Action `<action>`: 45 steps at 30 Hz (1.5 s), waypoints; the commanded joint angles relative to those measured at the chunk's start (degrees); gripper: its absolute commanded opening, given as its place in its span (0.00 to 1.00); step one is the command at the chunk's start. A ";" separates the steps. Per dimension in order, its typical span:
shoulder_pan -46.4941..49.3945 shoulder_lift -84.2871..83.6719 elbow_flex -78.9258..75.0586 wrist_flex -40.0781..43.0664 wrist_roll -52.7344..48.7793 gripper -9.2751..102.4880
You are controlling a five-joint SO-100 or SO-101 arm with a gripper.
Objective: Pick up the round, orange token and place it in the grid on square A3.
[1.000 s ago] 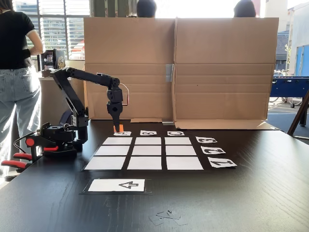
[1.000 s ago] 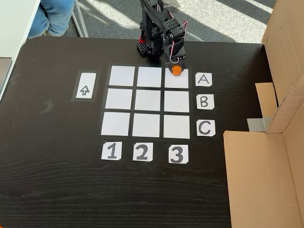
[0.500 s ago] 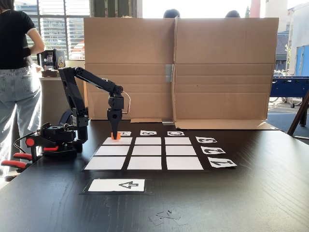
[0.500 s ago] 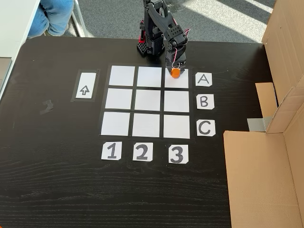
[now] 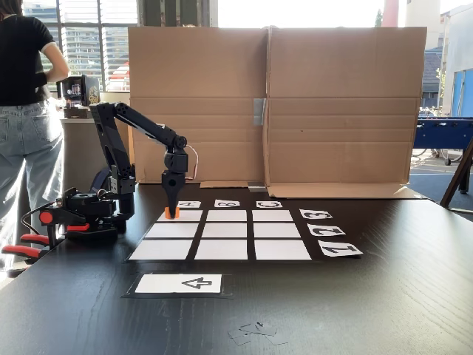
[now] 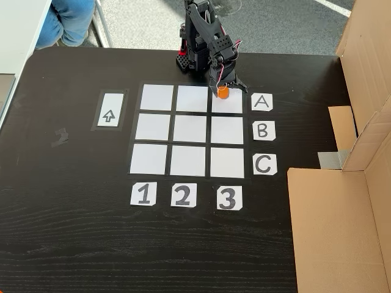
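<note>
The round, orange token [image 5: 172,213] [image 6: 223,93] sits on square A3 [image 5: 186,216] [image 6: 230,104], near that cell's edge closest to the arm's base. Square A3 is the corner cell of the grid [image 5: 222,231] [image 6: 189,130] beside label A [image 6: 261,102]. My gripper [image 5: 172,208] [image 6: 226,90] points straight down over the token. In a fixed view from above, its jaws stand spread to either side of the token, wider than it, so it looks open. Whether a finger touches the token is unclear.
The arm's base [image 5: 89,211] stands at the table edge just behind the grid. A white arrow card [image 5: 179,283] [image 6: 109,116] lies beside column 1. A tall cardboard wall [image 5: 273,103] [image 6: 366,91] borders the table. A person [image 5: 26,111] stands beside it.
The gripper came down with the token from just above onto square A3. Its jaws have spread, and the token now rests on the cell.
</note>
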 commanded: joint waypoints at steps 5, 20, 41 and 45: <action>1.93 3.78 0.00 -0.79 0.53 0.57; 20.92 25.14 -4.39 2.55 0.18 0.59; 72.77 41.40 -20.04 -11.43 24.43 0.08; 88.24 45.18 -19.42 -17.93 34.54 0.08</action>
